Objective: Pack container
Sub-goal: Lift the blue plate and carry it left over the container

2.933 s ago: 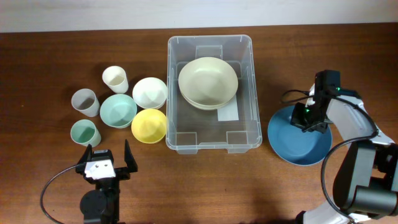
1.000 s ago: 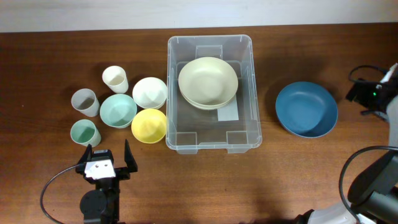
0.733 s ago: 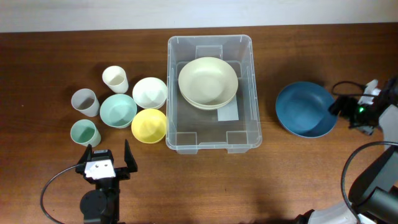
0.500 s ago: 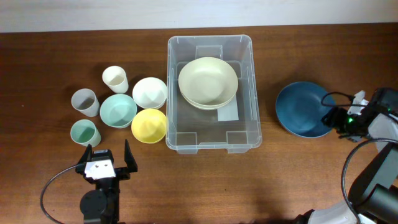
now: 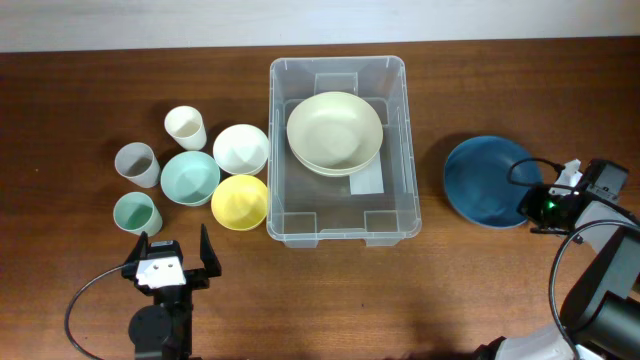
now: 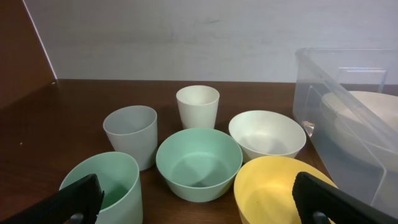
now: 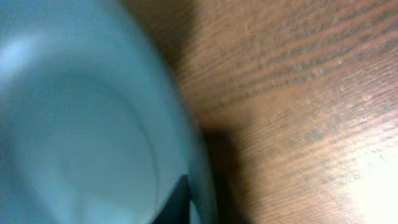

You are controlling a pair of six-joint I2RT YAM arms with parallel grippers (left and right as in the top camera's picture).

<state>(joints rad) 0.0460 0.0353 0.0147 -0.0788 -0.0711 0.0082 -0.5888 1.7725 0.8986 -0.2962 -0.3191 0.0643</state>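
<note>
Overhead and wrist views of the table. Count: one clear container, three cups, six bowls, two grippers.

The cups are a cream cup, a grey cup and a green cup. With a white bowl, a mint bowl and a yellow bowl, they form a cluster at 9 o'clock of the container. None of these six holds anything.

Compared with one second ago, the right gripper has moved in from the table's 3 o'clock edge to the 4 o'clock rim of the blue bowl. That bowl lay flat then and now looks tilted. The cluster, the container and the left gripper are unchanged.

The container stands at table centre, slightly toward 12 o'clock. It holds two stacked cream bowls in its 12 o'clock half, and a white label shows at 5 o'clock of them. The blue bowl is outside, at 3 o'clock of the container.

The left gripper's fingers are spread wide, holding nothing. The right wrist view is blurred, with a dark finger beside the blue rim; whether that gripper is clamped cannot be told.
</note>
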